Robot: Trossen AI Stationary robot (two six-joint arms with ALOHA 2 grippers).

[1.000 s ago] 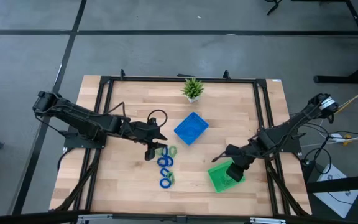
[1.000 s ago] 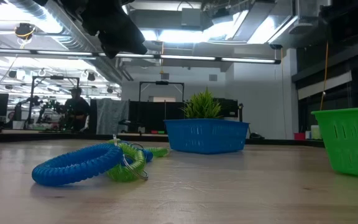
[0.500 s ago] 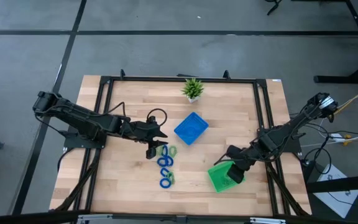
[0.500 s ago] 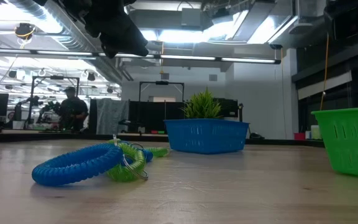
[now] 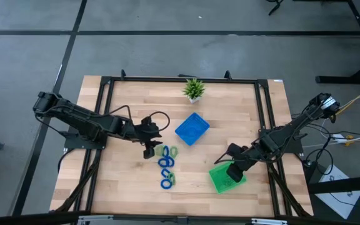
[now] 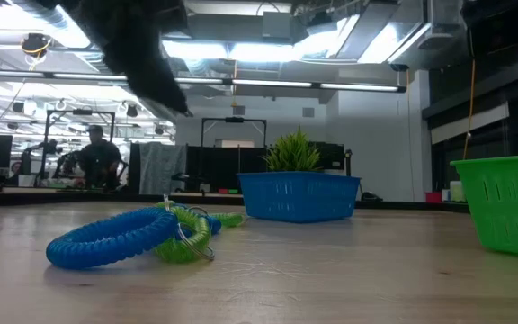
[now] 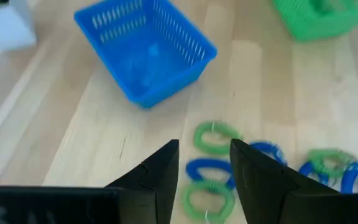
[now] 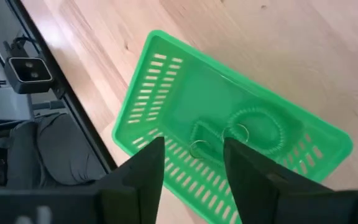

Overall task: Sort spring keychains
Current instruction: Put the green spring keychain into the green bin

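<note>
Sorting is barely begun. The right gripper (image 8: pixel 191 163) hangs over the green tray (image 5: pixel 220 179), fingers apart and empty, with green keychains (image 8: pixel 253 129) lying inside — two coils, it seems. The blue tray (image 5: pixel 192 129) looks empty. Just left of it, the left gripper (image 5: pixel 147 149) hovers spread and empty over the unsorted keychains (image 5: pixel 166 165) — about seven remain.

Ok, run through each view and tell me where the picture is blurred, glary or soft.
Low view: the dark arm at upper left is smeared, and the ceiling lights glare. Left wrist view: the blue tray and the keychains are soft, the table beside the tray washed out. Right wrist view: the green tray and the coil inside it read clearly. High view: evenly lit, no glare.
</note>
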